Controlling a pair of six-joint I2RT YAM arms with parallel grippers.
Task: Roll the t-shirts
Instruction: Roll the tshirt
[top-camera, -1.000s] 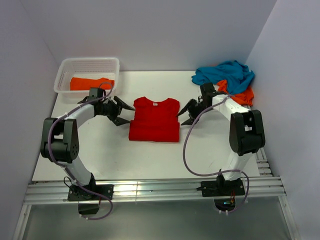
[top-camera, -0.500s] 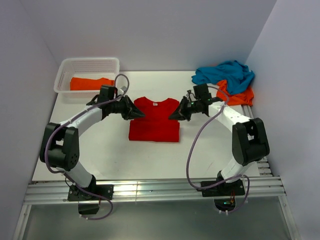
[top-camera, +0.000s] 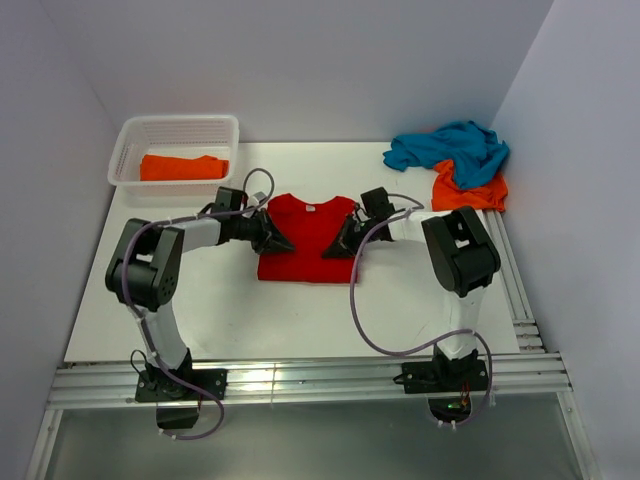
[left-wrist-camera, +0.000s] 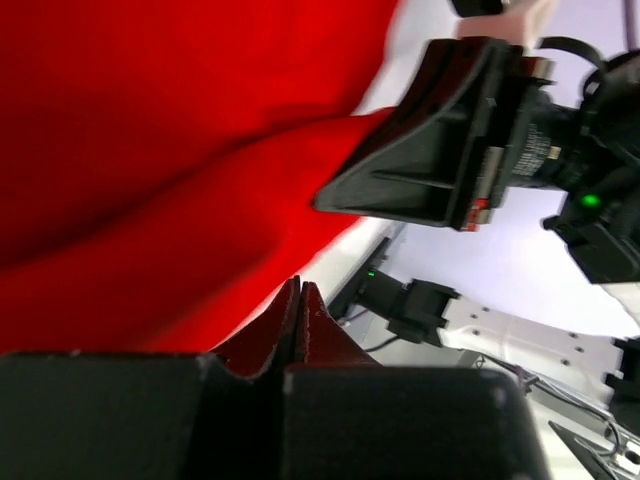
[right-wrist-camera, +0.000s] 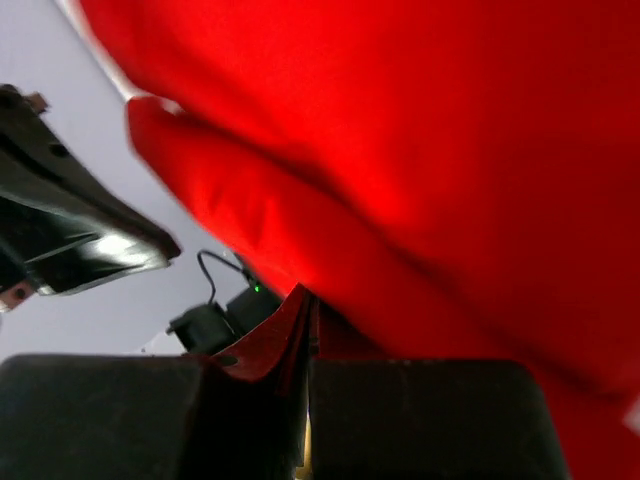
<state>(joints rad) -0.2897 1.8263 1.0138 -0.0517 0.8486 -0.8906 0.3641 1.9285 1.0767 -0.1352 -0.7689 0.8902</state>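
Observation:
A bright red t-shirt (top-camera: 306, 228) lies flat in the middle of the table. My left gripper (top-camera: 288, 245) reaches in from its left side and my right gripper (top-camera: 327, 253) from its right, both tips low over the cloth and pointing at each other. The left wrist view has the shut left gripper (left-wrist-camera: 298, 287) touching red cloth (left-wrist-camera: 150, 150), with the right gripper (left-wrist-camera: 420, 150) opposite. In the right wrist view the right gripper (right-wrist-camera: 308, 296) is shut against the red cloth (right-wrist-camera: 420, 150). No cloth shows between either pair of fingers.
A white lattice basket (top-camera: 130, 135) at the back left holds a folded orange t-shirt (top-camera: 183, 167). A teal blue t-shirt (top-camera: 450, 145) lies crumpled over another orange t-shirt (top-camera: 472, 192) at the back right. Grey walls close in left, right and behind.
Both grippers went from open to shut and swung inward from beside the red t-shirt onto it, ending closer together and slightly nearer the front.

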